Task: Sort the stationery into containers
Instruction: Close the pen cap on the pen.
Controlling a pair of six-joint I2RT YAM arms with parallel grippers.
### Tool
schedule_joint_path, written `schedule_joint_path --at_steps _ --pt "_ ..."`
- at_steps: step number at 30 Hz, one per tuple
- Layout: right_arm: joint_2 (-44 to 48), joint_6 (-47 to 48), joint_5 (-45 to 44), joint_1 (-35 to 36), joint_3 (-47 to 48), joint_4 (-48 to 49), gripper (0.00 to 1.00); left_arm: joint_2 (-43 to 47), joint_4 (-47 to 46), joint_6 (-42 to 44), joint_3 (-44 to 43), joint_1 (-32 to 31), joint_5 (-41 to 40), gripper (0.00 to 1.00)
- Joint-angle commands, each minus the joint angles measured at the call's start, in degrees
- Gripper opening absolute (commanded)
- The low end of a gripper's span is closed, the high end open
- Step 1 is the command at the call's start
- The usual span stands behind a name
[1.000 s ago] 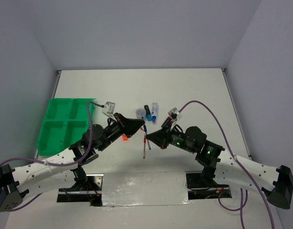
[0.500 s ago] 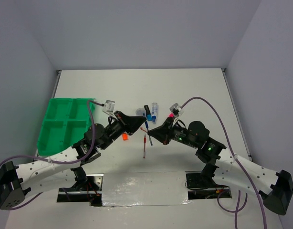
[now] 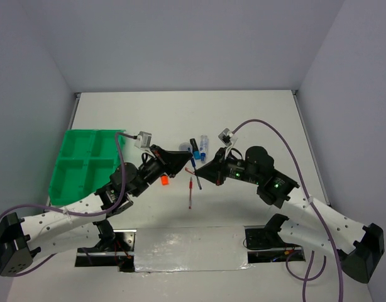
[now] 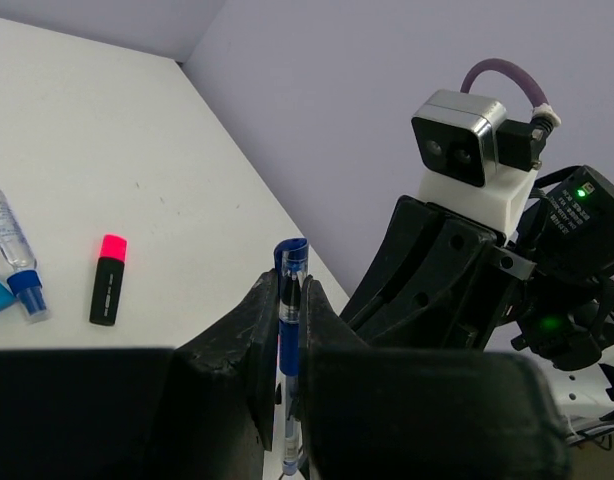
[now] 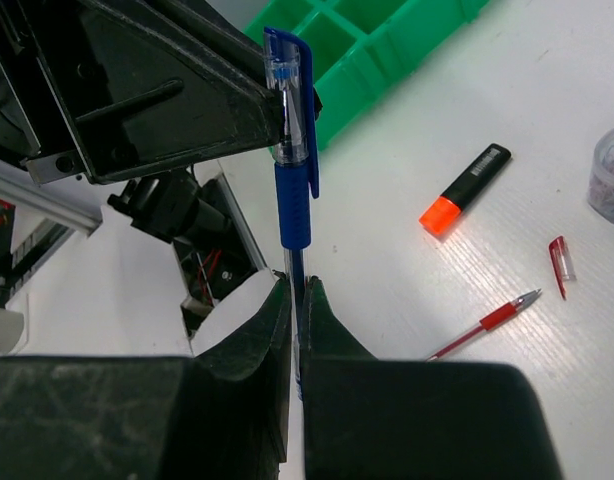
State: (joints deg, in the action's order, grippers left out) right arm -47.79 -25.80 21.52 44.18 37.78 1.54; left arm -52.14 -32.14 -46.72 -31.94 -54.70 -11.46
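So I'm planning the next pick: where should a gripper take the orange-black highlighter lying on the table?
Take the orange-black highlighter across its black barrel, near mid-length, coming from straight above. It lies flat with both long sides clear.

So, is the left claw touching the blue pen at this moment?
Touching. In the left wrist view, the blue pen stands upright between the two fingers of the left claw, and both fingers press against its barrel with no gap.

No legible text or labels anywhere

White-black arms point(image 3: 61, 220) (purple cables point(image 4: 497, 71), green lights point(image 4: 579, 190)).
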Motion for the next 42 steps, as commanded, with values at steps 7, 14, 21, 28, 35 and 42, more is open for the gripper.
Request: schedule_joint_path --at_steps 7,14,21,28,35,42 --pt "0.77 1.81 -0.44 -5.07 10.47 10.49 0.0 -0.33 10.52 2.95 3.55 -2.87 10.67 0.0" --pt "-0.64 0.23 1.25 -5.42 10.65 12.87 0.0 -1.82 8.68 2.07 4.26 -2.87 12.69 0.0" --pt "-1.08 1.1 4.58 -5.69 9.95 14.45 0.0 0.54 11.57 1.9 2.68 -2.96 11.55 0.0" --pt "-0.46 -0.74 7.57 -5.6 4.59 18.59 0.0 4.59 16.67 3.47 -2.59 -2.96 6.63 0.32" --pt "-0.29 -1.18 7.92 -5.51 4.06 19.29 0.0 3.71 15.71 4.79 -5.67 -2.96 8.39 0.65" --pt "-0.2 -0.66 6.87 -5.42 3.35 19.03 0.0 3.71 13.15 6.28 -5.58 -2.96 9.79 0.78"
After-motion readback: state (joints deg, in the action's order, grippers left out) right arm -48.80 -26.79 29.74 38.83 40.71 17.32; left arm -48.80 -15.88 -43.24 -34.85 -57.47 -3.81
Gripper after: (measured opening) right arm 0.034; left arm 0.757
